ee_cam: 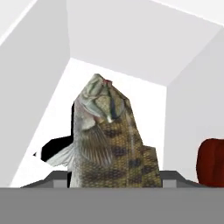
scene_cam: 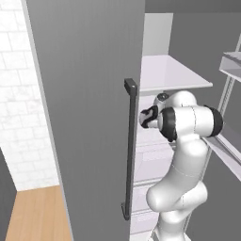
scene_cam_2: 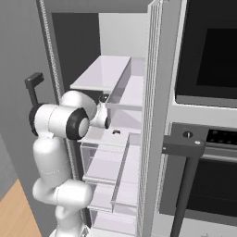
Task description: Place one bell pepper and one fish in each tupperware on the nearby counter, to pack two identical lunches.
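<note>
While fish [ee_cam: 109, 140] fills foreground, bell pepper [ee_cam: 211, 161] cropped, grip open

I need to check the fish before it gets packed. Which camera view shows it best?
The hand view: the fish sits large and central, scales and head clear, a red bell pepper at the right edge. Both base views give the arm reaching into the open fridge, nothing clear of the fish.

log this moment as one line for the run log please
place: open fridge | end effector: open, not holding fish | fish: in front of the fingers, head pointing up in hand view | bell pepper: beside fish, untouched
</note>
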